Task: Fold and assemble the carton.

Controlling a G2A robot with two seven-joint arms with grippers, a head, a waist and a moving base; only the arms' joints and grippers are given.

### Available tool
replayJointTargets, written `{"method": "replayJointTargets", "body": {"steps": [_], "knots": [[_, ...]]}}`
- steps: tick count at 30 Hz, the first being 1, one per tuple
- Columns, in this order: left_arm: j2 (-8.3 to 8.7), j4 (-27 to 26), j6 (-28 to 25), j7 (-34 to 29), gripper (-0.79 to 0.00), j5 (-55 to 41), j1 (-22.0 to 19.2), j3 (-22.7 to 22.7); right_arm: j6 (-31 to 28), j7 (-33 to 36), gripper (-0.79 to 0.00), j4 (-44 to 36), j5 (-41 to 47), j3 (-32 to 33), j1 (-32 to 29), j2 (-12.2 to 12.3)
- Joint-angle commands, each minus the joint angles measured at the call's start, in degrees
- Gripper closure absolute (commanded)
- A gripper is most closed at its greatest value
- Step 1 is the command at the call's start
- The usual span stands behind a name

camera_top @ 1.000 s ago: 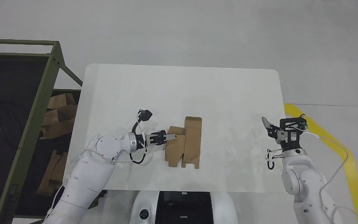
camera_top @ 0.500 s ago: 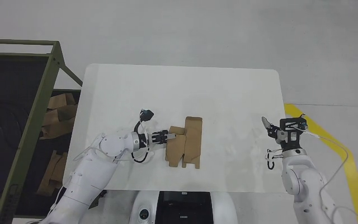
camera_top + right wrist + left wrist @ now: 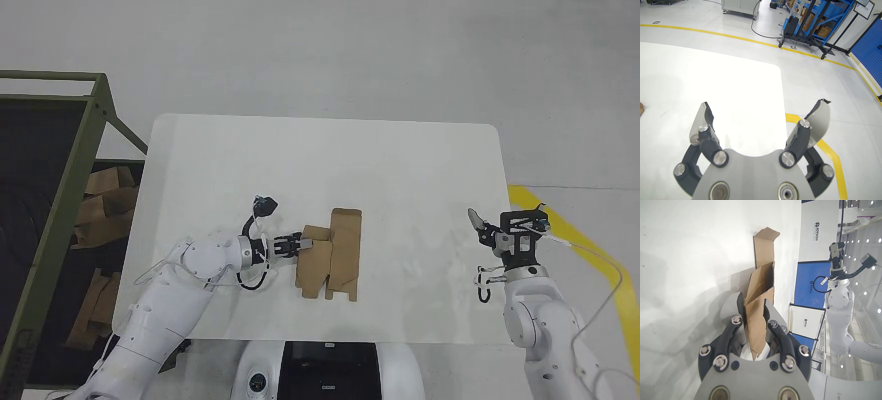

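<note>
From above, the left gripper meets the brown carton, part-folded on the white tabletop, well apart from the right gripper. Seen from the left wrist, the left gripper's fingers are closing around a carton flap running out between them. Seen from the right wrist, that gripper hangs released over the tabletop's corner.

carton lies on table; left tool at its left edge.

Bright, even overhead light washes the white table to glare; soft shadows flank the carton.
</note>
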Motion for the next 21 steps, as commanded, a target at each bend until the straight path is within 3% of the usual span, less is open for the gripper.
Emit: {"method": "replayJointTargets", "body": {"steps": [1, 9, 21], "knots": [[0.03, 0.1, 0.0, 0.2, 0.0, 0.1, -0.1, 0.2, 0.0, 0.0, -0.785, 0.0, 0.0, 0.0, 0.0, 0.0], [0.31, -1.8, -0.9, 0.6, 0.0, -0.6, 0.5, -0.2, 0.0, 0.0, -0.785, 0.0, 0.0, 0.0, 0.0, 0.0], [1.59, -7.9, -2.1, -1.3, 0.0, -6.7, 4.3, -5.4, 0.0, 0.0, -0.785, 0.0, 0.0, 0.0, 0.0, 0.0]]}}
